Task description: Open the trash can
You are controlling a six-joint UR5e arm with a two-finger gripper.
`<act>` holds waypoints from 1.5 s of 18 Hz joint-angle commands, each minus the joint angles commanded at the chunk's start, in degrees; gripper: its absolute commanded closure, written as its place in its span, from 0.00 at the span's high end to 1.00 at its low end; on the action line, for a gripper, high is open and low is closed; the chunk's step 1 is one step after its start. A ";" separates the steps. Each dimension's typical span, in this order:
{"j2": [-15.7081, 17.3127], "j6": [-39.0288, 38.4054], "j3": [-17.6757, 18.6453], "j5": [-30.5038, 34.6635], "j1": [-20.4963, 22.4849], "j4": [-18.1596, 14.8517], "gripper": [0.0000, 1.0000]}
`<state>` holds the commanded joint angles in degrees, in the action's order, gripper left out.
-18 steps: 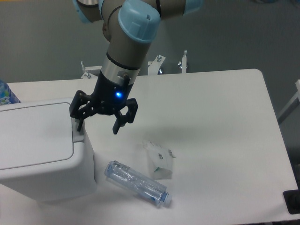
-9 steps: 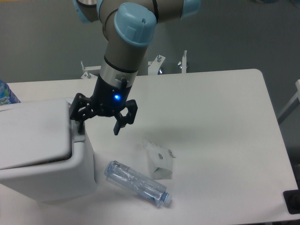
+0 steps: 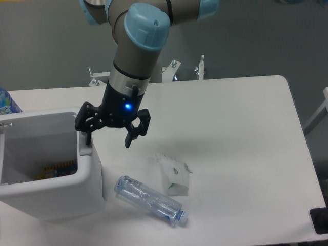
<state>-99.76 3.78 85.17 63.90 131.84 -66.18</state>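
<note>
White table (image 3: pixel 236 118): trash can (image 3: pixel 56 192), bottle (image 3: pixel 148 201), plastic wrapper.

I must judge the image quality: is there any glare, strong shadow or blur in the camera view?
Camera view: soft even light, no harsh glare; the gripper throws only a faint shadow on the table; the trash can and clear bottle look sharp.

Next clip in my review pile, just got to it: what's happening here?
A single robot arm is working on the white trash can at the table's left edge. Its open gripper has one finger down at the can's right rim, where the button sits. The can's top is open, showing something colourful inside. A clear bottle and a small crumpled plastic wrapper lie untouched on the table.
</note>
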 joint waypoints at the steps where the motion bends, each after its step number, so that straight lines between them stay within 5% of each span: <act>1: 0.09 0.00 -0.70 0.00 0.00 0.00 1.00; 5: 0.09 0.17 -2.82 1.13 1.05 0.09 1.00; 12: 0.18 1.75 -5.55 16.34 4.48 -0.09 1.00; 17: 0.18 13.85 -4.84 23.97 5.89 -1.14 1.00; 22: 0.62 29.51 -4.23 30.40 7.64 -6.84 1.00; 27: 0.79 31.20 -3.88 30.94 8.79 -7.29 1.00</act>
<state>-98.96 34.98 81.30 94.83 140.62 -73.48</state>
